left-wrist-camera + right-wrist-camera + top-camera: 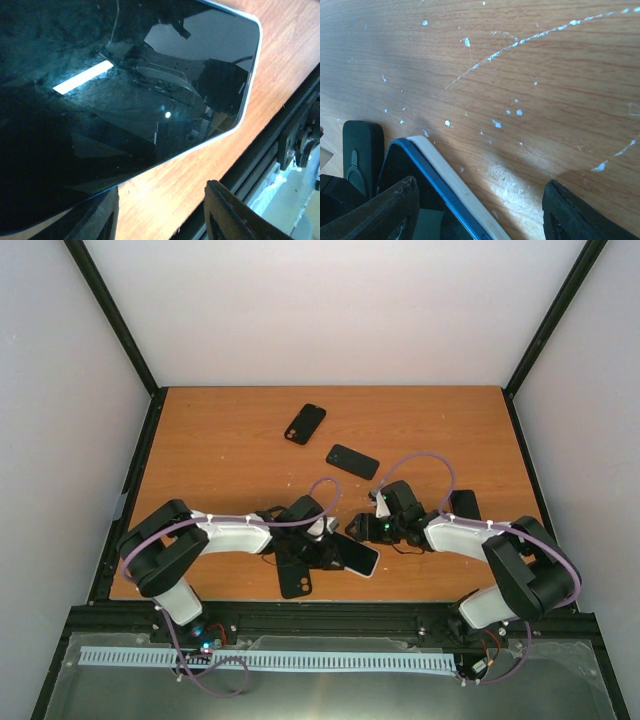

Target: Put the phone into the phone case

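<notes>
Top external is showing the phone (pixel 358 556) lying screen-up near the front edge of the table (pixel 220 450), dark glass, white rim, long axis running left-right between the arms. Nearer, the left gripper (pixel 160 200) is sitting over its left end, jaws apart. At the other end, the right gripper (pixel 480 200) is partly open. Just beside the phone, the case (pixel 295 581) is lying.

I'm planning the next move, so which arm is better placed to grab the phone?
Probably the right. The phone lies partly between the open fingers of the right end effector. The left end effector is open too, but the phone sits just ahead of its fingers, only table between them.
</notes>
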Action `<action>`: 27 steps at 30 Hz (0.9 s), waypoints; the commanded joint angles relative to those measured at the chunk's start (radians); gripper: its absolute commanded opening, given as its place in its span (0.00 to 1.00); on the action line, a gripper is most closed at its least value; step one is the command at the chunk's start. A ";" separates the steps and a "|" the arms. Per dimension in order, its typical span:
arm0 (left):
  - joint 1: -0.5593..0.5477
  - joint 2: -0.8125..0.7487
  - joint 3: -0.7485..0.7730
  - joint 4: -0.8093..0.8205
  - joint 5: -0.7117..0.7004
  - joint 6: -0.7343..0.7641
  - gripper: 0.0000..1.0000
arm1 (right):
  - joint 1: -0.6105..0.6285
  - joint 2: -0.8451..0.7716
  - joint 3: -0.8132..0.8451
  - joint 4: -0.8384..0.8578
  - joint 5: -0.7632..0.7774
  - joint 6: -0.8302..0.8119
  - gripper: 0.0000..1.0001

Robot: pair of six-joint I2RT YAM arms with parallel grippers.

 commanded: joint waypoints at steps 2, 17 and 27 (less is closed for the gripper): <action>0.018 0.082 0.053 0.019 -0.118 0.012 0.40 | -0.002 0.026 -0.034 -0.031 -0.033 0.017 0.67; 0.097 0.080 -0.005 0.082 -0.087 0.025 0.28 | -0.001 -0.001 -0.128 0.349 -0.250 0.290 0.66; 0.097 0.043 -0.034 0.088 -0.105 0.024 0.28 | -0.002 -0.026 -0.158 0.461 -0.335 0.337 0.64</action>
